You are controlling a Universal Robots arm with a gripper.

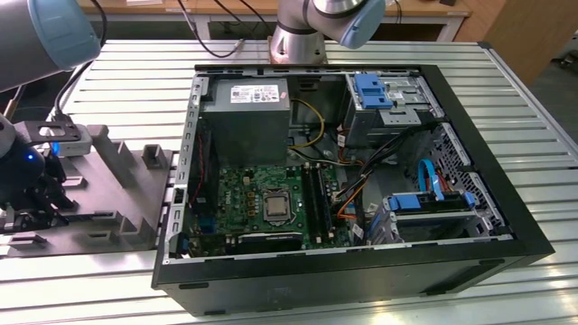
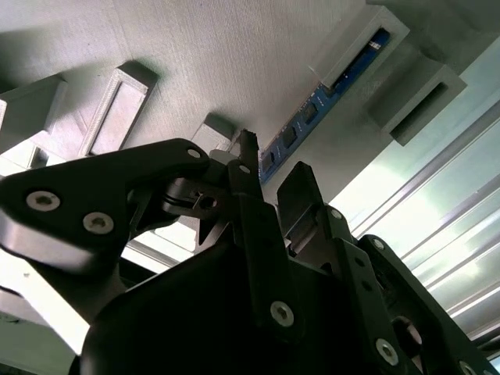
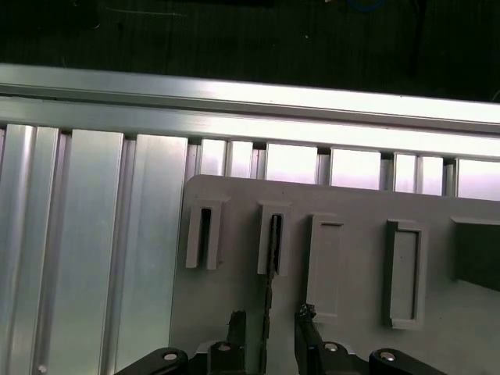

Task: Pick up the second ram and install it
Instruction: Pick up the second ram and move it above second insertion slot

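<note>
Quick status, single UR arm. In the exterior view the arm's dark wrist end (image 1: 26, 186) sits at the far left edge of the frame, lower half. It's over the grey fixture plate (image 1: 99, 196) that lies on the slatted alu table (image 1: 135, 68), just left of the open PC case (image 1: 343, 277).

The second ram (image 2: 312, 109) hasn't left the fixture. In the second wrist view it's a blue stick w/ dark chips, standing on edge in a grey slotted holder block (image 2: 355, 35) and running diagonally toward the gripper (image 2: 272, 160). In the first wrist view the ram (image 3: 269, 297) is edge-on, basically a thin dark line coming out of one of the raised slot blocks (image 3: 273, 234) on the fixture (image 3: 211, 305).

The gripper (image 3: 269, 316) is spread apart, w/ one of its fingers (image 3: 237, 324) on each side of the stick's near end. So it's straddling the ram, and there's visible daylight btwn pads and board on both sides in the first wrist view. From the second wrist view's angle the dark finger (image 2: 248, 156) looks v. close to the board's end. Can't say for sure if it's touching, prob not.

Inside the case the motherboard (image 1: 262, 196) is in the lower middle of the frame w/ the CPU socket (image 1: 273, 202) on it. The long black slot rails (image 1: 316, 196) are just to the socket's right in the exterior view. PSU (image 1: 243, 115) is at the upper left of the case, blue drive caddies (image 1: 372, 91) at the upper right. The case is well apart from where the gripper is.
</note>
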